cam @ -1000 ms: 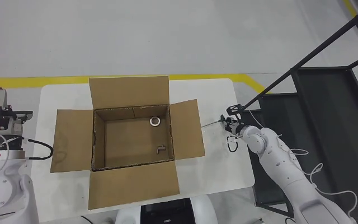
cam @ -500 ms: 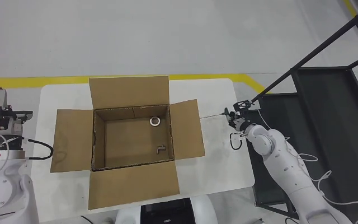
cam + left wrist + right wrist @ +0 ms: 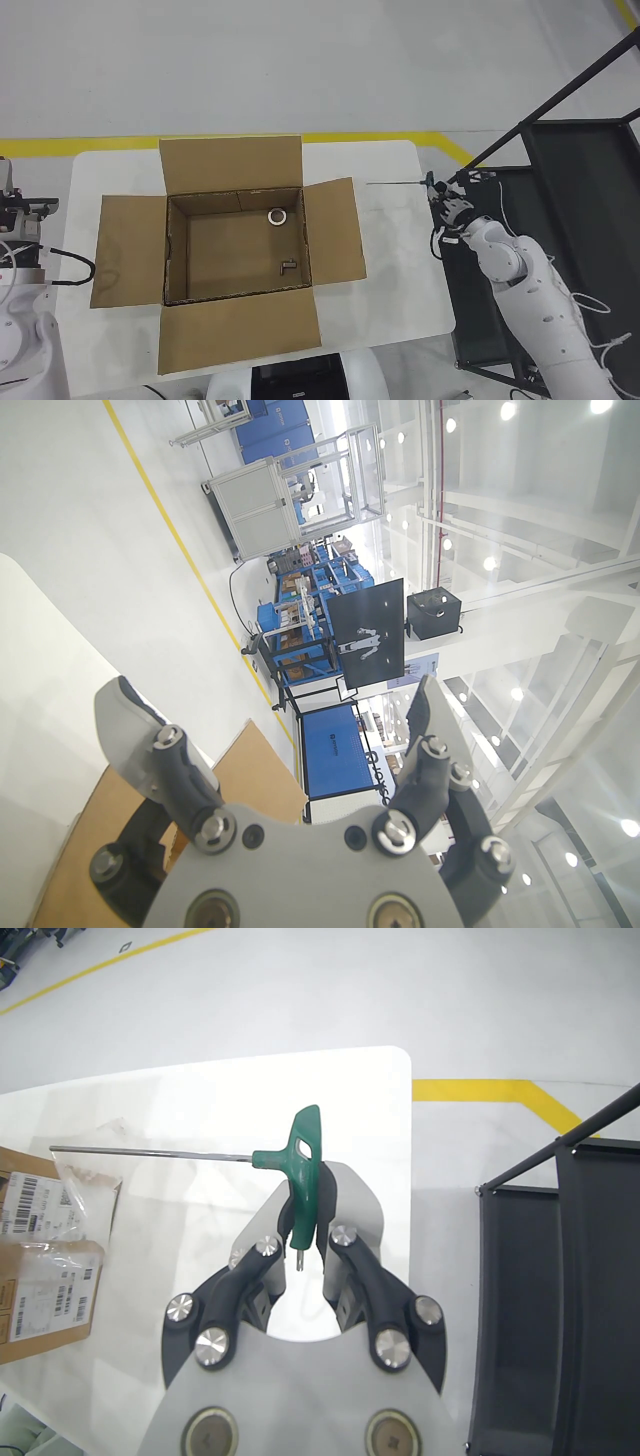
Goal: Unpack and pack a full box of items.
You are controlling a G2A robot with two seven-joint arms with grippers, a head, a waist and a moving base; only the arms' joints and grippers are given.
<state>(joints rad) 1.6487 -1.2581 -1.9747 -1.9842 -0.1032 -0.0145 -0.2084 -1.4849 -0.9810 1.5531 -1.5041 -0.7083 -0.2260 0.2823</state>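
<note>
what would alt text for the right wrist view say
The right gripper is shut on the green handle of a T-handle hex key, held over the white table. Its thin metal shaft points toward a labelled cardboard box flap; a black rack stands beside the table.

- Bright, even light falls from above; ceiling lamps (image 3: 490,562) glare white in the left wrist view.
- The tabletop (image 3: 395,270) is washed nearly white, with only soft, faint shadows.
- The box (image 3: 230,165) is dimmer inside along its walls.
- Straight lines bow near the wrist views' edges.
</note>
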